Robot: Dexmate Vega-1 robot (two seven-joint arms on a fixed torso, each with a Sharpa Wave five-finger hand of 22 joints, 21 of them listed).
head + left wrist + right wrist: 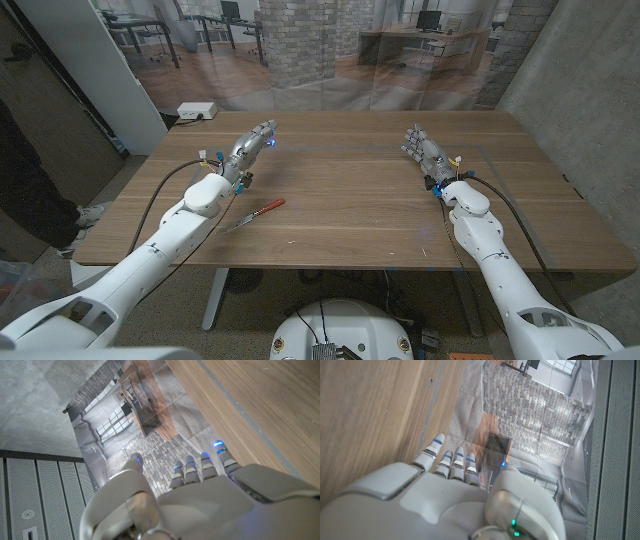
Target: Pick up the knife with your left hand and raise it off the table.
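Knife (255,213) lies on bench (350,200), red handle far-right, blade near-left. Left hand (250,146), fingers apart and empty, hovers beyond it; knife close by its forearm. Right hand (424,148) open, well apart.

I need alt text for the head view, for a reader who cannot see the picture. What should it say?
A knife with a red handle lies on a wooden table, just beside the robot's left forearm and untouched. The left hand hovers farther back above the table, holding nothing, and the right hand waits on the other side, also holding nothing.
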